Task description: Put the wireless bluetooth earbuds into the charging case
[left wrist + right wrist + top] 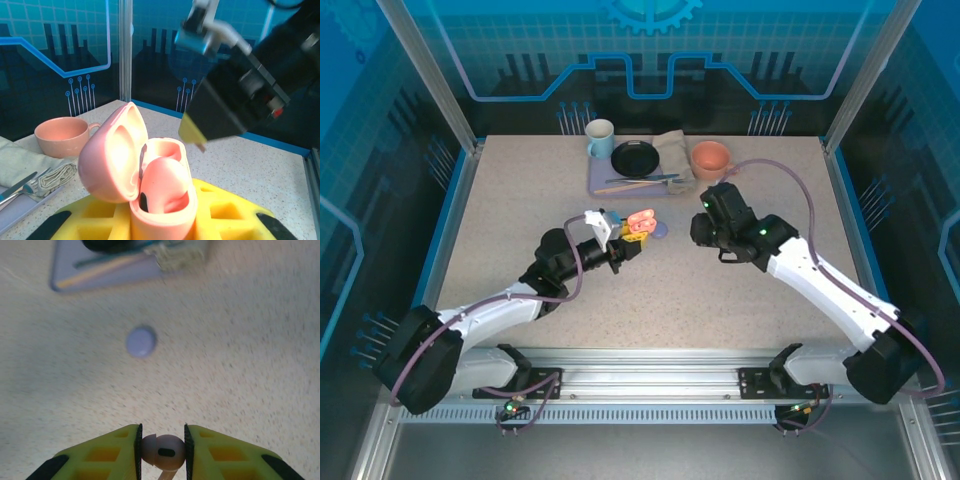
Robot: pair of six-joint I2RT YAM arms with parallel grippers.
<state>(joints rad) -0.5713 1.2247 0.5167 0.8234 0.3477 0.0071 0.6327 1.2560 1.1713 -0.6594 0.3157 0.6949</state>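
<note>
My left gripper (632,238) (162,222) is shut on a salmon-pink charging case (640,221) (160,200), held up off the table. The case's lid (107,160) hangs open to the left, and one pink earbud (165,185) sits in the near socket. The far socket looks bare. My right gripper (705,222) (162,452) is shut on a second pink earbud (162,450), pinched between the yellow fingers (220,452) above the table. It hovers just right of the case. A closed lilac case (660,232) (141,341) lies on the table between the two grippers.
At the back of the table, a lilac mat (605,180) carries a blue mug (600,140), a black plate (636,158), cutlery and a beige cloth (672,150) (30,165). A pink cup (710,158) (62,136) stands beside it.
</note>
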